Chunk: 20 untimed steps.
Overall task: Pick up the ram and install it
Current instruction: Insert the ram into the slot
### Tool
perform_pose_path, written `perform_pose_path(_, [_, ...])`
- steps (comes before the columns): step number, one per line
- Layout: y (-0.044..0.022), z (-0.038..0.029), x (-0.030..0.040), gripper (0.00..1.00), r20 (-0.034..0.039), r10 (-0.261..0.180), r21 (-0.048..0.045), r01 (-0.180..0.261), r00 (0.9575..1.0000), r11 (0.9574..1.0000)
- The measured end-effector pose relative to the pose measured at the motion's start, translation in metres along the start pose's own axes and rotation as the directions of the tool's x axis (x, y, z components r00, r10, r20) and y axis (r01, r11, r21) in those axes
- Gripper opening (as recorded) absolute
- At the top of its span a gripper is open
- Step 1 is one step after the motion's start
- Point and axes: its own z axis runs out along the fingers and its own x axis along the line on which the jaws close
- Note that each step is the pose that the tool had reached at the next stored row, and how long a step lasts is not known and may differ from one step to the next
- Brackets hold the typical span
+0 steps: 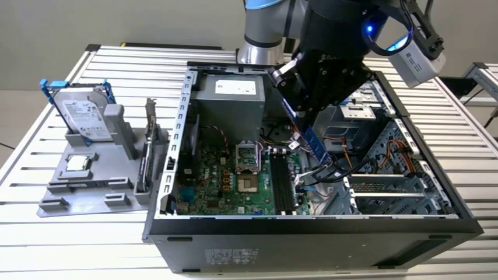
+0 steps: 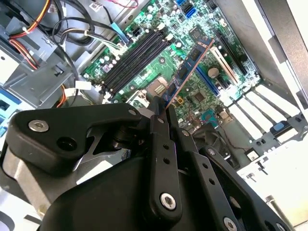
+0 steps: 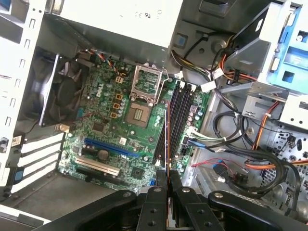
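1. Your gripper (image 1: 305, 119) hangs over the open case (image 1: 311, 224), above the green board (image 1: 225, 181). In both wrist views its black fingers (image 2: 161, 120) are drawn close together.
2. You have the ram (image 1: 306, 133) pinched between those fingers near its middle. In the exterior view it slants down from the gripper toward the cables (image 1: 330, 172). It is clear of the board.
3. In the second wrist view the ram (image 2: 188, 72) shows as a narrow stick seen almost edge-on, with the board (image 2: 192, 38) behind it.
4. In the first wrist view the ram (image 3: 168, 139) is a thin line running along the black slots (image 3: 180, 115), just beside the socket (image 3: 139, 113).
5. The slots (image 1: 281, 181) lie bare on the board, at the exterior view's right of the socket (image 1: 246, 156).
6. On the exterior view's left, a grey tray (image 1: 86, 192) sits on the slatted table (image 1: 46, 245) beside the case. A drive (image 1: 81, 116) in a blue frame stands upright in the tray.
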Motion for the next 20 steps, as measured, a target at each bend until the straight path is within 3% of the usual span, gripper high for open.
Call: perform_pose_path(20, [0.0,0.0,0.0,0.0,-0.0016,0.089,-0.0021,-0.089,0.9961,0.9961])
